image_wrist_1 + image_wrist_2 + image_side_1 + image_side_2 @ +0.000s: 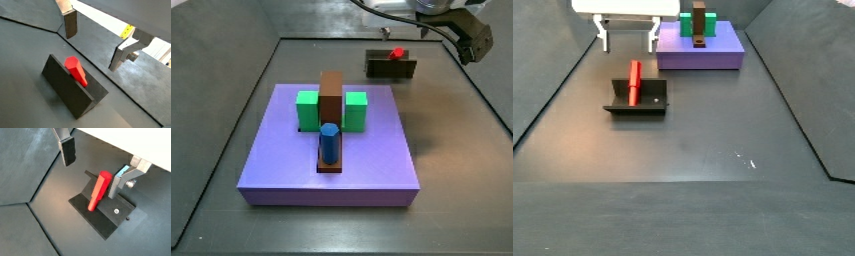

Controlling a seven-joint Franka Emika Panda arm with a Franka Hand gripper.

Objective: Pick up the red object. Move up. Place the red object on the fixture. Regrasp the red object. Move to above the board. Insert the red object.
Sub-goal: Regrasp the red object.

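The gripper (628, 42) hangs over the floor with its jaws spread wide and nothing between them, just beyond the fixture, on the side toward the board. In both wrist views the two silver fingers (70, 24) (67, 150) stand well apart, and the peg lies near them but untouched. The board (338, 145), a large lavender slab, sits well away from the fixture and carries two green blocks (309, 110), a long brown bar (331, 105) running between them, and a blue cylinder (329, 142) standing upright on the bar's end farthest from the fixture. The fixture (636, 101) (107, 213) (70, 87) is a dark block on a base plate, resting on the grey floor. The red object (635, 81) (99, 189) (77, 71) (398, 52) leans on the fixture's upright wall, its one end down on the base plate and the other sticking out past the wall's top edge.
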